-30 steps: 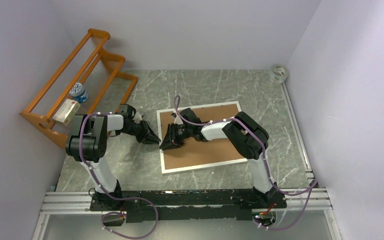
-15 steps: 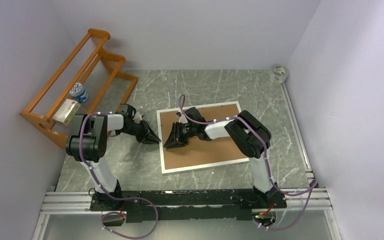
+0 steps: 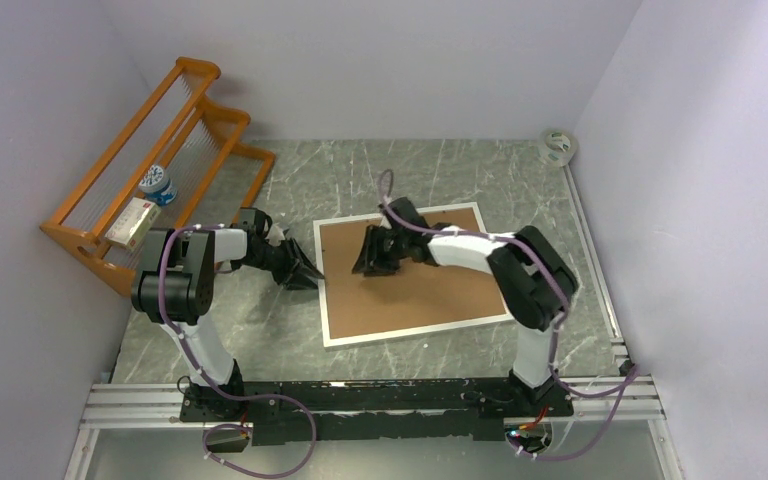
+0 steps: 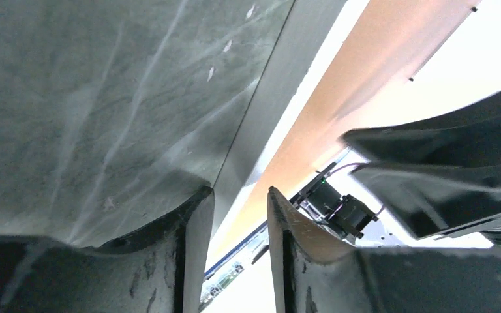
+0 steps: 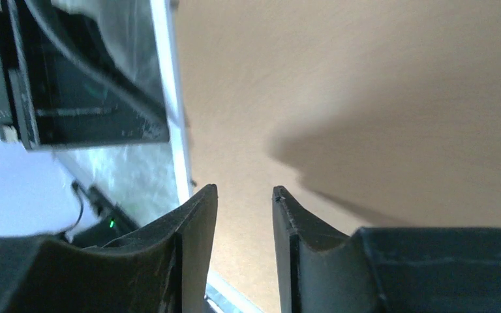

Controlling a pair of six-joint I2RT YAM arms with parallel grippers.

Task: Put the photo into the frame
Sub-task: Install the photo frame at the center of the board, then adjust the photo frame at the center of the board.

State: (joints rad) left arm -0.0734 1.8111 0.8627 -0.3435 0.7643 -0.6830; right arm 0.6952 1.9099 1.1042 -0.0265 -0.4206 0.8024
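The frame (image 3: 440,295) lies flat on the table, back side up, its brown hardboard back inside a thin white rim. The photo is not in view. My left gripper (image 3: 312,275) rests low at the frame's left edge, open and empty. In the left wrist view (image 4: 240,195) the rim (image 4: 280,85) and the brown back (image 4: 378,59) run past the gap between its fingers. My right gripper (image 3: 365,262) hovers over the upper left part of the back, open and empty. The right wrist view (image 5: 244,190) shows the brown back (image 5: 365,78) and white rim (image 5: 173,117) beneath it.
An orange wooden rack (image 3: 150,170) stands at the back left and holds a small box (image 3: 130,222) and a blue-white jar (image 3: 160,185). A tape roll (image 3: 558,146) lies in the back right corner. Walls close in on three sides.
My right gripper has moved from the frame's left edge to the right and back, further over the brown back. The left arm has not moved.
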